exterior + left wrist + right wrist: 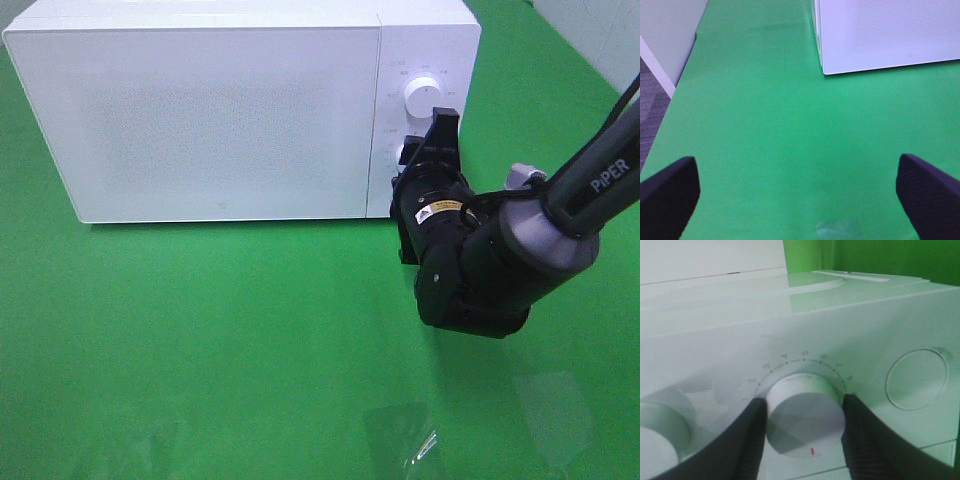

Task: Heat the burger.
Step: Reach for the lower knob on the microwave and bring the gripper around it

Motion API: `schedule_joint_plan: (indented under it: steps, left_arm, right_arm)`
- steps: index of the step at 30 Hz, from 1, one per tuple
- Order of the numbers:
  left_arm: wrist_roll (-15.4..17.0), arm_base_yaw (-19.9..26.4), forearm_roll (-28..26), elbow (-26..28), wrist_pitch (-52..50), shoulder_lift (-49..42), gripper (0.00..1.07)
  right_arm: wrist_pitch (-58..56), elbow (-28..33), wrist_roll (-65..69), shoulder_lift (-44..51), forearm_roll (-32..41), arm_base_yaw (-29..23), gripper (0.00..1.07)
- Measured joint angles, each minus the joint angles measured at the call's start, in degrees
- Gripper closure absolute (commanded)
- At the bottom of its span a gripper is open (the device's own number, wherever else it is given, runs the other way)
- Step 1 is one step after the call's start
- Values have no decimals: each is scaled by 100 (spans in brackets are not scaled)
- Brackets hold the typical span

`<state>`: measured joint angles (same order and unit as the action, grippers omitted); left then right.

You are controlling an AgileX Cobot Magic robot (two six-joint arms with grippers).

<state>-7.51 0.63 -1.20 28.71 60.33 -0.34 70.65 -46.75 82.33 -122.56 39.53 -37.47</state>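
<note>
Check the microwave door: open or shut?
Shut. The door lies flush with the control panel, no cavity showing, while the right fingers clamp a knob.

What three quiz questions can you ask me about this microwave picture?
1. True or false: the microwave stands open.
2. Pick one: what does the right gripper pinch? A a spoon, B the lower knob, C a cup.
3. Fill the gap: the left gripper hangs over the green cloth with its jaws ____.

Key: 1 false; 2 B; 3 open.
</note>
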Motion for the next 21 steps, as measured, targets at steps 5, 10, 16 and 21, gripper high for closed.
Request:
schedule_joint_plan:
  steps: [5,10,16,21]
  left_arm:
    - [0,0,0,0,0,0,7]
    - [0,0,0,0,0,0,7]
    - [0,0,0,0,0,0,7]
    - [0,0,0,0,0,0,7]
  right_arm:
    - [0,6,23,0,-23,11,107]
    - [0,6,-17,0,-23,11,107]
    - [0,6,-201,0,-23,11,106]
    - [0,6,-269,0,-17,11,99]
